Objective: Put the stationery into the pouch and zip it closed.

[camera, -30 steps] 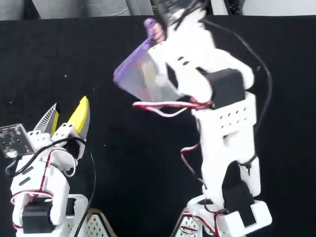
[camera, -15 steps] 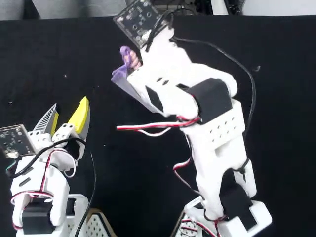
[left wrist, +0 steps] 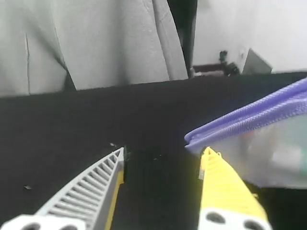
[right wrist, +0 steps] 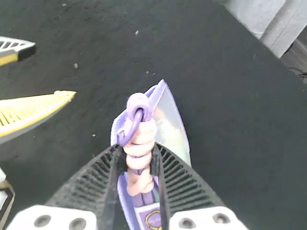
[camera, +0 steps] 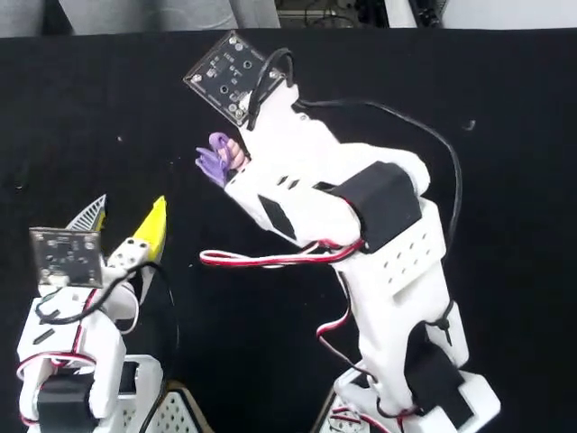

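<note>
So there's one pouch [right wrist: 171,125] here, see-through with a purple zipper edge, and it's dangling off the right gripper [right wrist: 139,155]. That gripper's two black fingers are squeezed in on the single zipper pull [right wrist: 139,136], a pink coiled thing on a purple ring. The pull sticks out past the fingertips and the pouch body hangs beyond them, lifted off the black table [camera: 505,108]. You can make out some blurry coloured shapes through the plastic, but I can't count how many pieces of stationery that is. Can't tell if the zipper is fully done up either. The left gripper [left wrist: 163,153] has its two fingers, one grey and one yellow, spread wide with nothing between them. The pouch's zipper end sits just off the tip of the yellow finger [left wrist: 225,191], on that finger's outer side rather than in the gap, close but not touching. Two arms in total, one pouch between them.
</note>
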Motion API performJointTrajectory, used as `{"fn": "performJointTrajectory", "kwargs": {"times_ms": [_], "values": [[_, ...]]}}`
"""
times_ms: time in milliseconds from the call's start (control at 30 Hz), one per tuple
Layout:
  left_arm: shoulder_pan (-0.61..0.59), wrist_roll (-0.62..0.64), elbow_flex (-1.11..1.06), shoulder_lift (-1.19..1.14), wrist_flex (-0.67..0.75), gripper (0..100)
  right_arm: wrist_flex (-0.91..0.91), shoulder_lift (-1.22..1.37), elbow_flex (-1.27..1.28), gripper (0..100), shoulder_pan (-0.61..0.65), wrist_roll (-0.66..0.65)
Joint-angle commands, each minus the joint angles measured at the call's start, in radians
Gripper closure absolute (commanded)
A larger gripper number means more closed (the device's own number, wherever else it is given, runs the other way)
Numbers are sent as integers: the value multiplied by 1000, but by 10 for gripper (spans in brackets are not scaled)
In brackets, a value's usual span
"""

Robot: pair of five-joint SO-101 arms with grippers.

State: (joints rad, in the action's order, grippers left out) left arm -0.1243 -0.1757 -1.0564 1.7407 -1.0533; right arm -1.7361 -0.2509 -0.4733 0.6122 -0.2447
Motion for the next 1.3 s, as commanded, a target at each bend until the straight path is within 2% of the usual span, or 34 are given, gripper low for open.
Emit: {"fn": "performJointTrajectory", "kwargs": {"times_ms": [0,133,333,600,800,967,1133,1267], "values": [[18,-130,51,0,-9,743,-28,-27,67,987,8,-21],[117,-239,58,0,-74,745,-28,-59,137,987,5,-48],[280,-275,53,2,-138,745,-23,-216,254,987,8,-58],[364,-275,56,2,-129,743,-25,-348,433,987,11,-77],[398,-275,59,2,-129,743,-26,-443,529,987,97,-77],[417,-275,61,2,-130,743,-26,-475,579,987,112,-77],[495,-276,53,2,-135,744,-26,-479,578,987,109,-78],[555,-356,51,2,-130,746,-26,-479,581,987,112,-78]]}}
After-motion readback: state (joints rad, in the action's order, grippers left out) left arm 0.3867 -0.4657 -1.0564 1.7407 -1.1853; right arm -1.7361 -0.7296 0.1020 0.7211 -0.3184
